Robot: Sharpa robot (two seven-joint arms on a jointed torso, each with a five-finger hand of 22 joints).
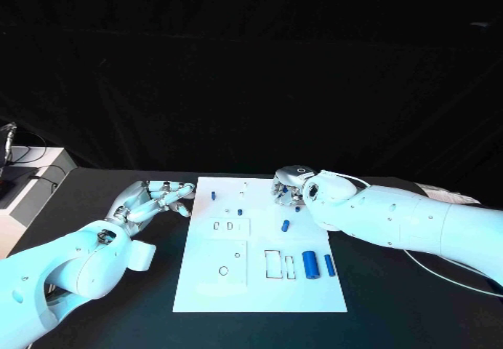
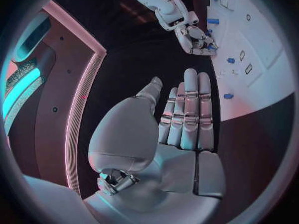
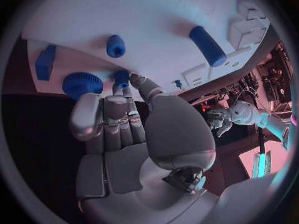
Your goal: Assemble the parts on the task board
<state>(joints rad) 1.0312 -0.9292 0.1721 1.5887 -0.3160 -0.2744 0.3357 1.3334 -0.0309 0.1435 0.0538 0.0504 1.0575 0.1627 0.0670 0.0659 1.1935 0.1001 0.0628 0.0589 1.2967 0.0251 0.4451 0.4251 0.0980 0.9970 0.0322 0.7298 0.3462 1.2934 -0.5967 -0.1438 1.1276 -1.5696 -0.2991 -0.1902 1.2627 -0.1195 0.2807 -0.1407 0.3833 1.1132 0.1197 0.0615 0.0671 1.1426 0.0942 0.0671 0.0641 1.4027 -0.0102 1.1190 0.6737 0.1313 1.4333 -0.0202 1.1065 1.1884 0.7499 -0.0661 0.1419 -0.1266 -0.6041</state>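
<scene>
The white task board [image 1: 262, 291] lies in the middle of the black table. My right hand [image 1: 289, 190] is over its far right corner; in the right wrist view the hand [image 3: 124, 119] pinches a small blue peg [image 3: 121, 77] between thumb and fingertip, down at the board [image 3: 156, 15]. A toothed blue disc [image 3: 81, 83], a blue knob [image 3: 115, 46], a blue block [image 3: 45, 62] and a blue cylinder [image 3: 207, 46] lie around it. My left hand [image 1: 155, 200] hovers left of the board, fingers straight and holding nothing [image 2: 181, 119]. More blue parts [image 1: 310, 263] [image 1: 285, 225] lie on the board's right side.
White furniture with cables [image 1: 31, 182] stands past the table's left edge. A pale cable [image 1: 461, 280] runs under my right arm on the table's right side. Black table surface shows on both sides of the board.
</scene>
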